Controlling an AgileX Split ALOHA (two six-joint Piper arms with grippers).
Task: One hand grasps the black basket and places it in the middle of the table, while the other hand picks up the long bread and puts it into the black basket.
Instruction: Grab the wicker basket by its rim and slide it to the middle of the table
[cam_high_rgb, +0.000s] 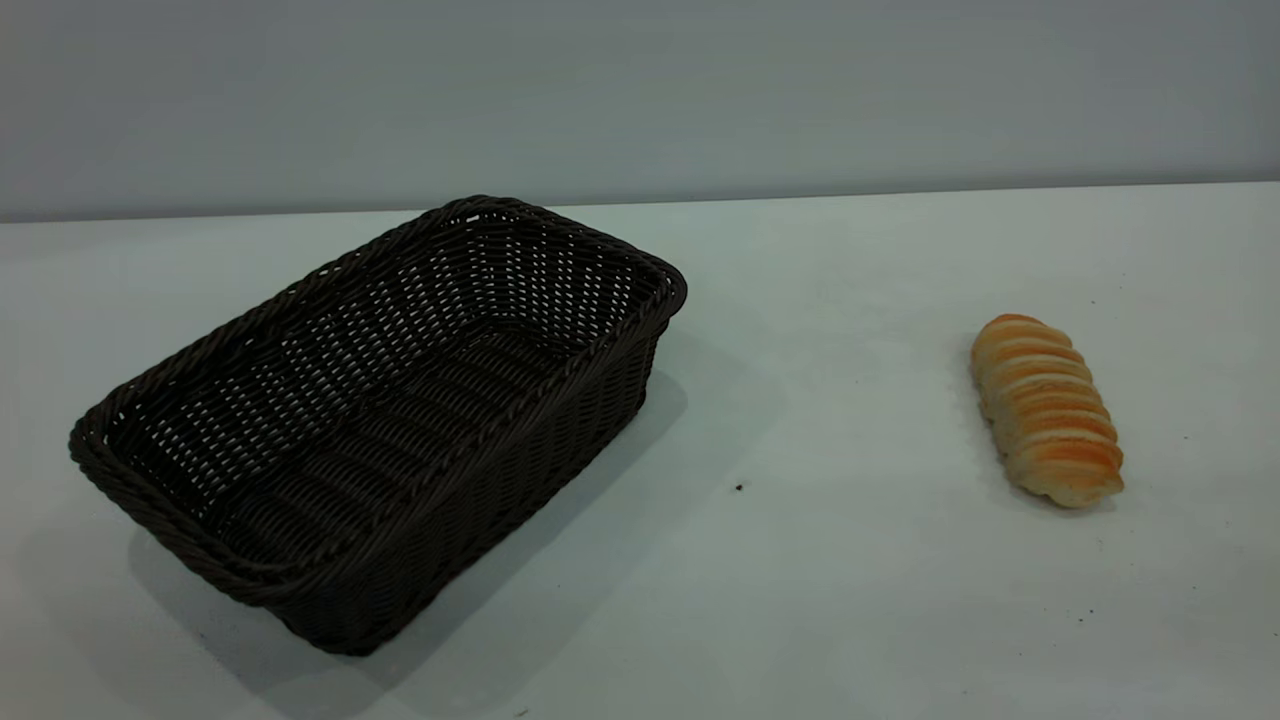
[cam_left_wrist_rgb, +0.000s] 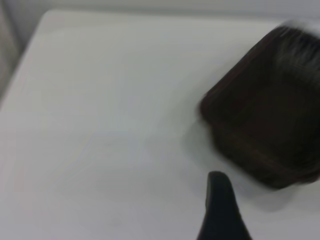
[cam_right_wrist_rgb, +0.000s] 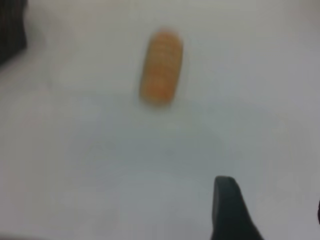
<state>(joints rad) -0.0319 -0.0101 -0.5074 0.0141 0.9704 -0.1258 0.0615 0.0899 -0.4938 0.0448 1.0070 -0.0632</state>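
The black basket (cam_high_rgb: 520, 470) stands empty on the left half of the white table (cam_high_rgb: 800, 580), skewed with one corner toward the back. The long bread (cam_high_rgb: 1045, 408) lies on the table's right side, well apart from the basket. Neither arm shows in the exterior view. In the left wrist view my left gripper (cam_left_wrist_rgb: 270, 200) hangs above bare table, short of the basket (cam_left_wrist_rgb: 270, 120); one finger (cam_left_wrist_rgb: 219, 210) shows with a wide bare gap beside it. In the right wrist view my right gripper (cam_right_wrist_rgb: 272, 195) is open and empty above the table, some way from the bread (cam_right_wrist_rgb: 161, 67).
A plain grey wall (cam_high_rgb: 640, 90) runs behind the table's far edge. Bare tabletop lies between basket and bread. A corner of the basket (cam_right_wrist_rgb: 11, 30) shows at the edge of the right wrist view. A few tiny dark specks (cam_high_rgb: 739, 487) dot the table.
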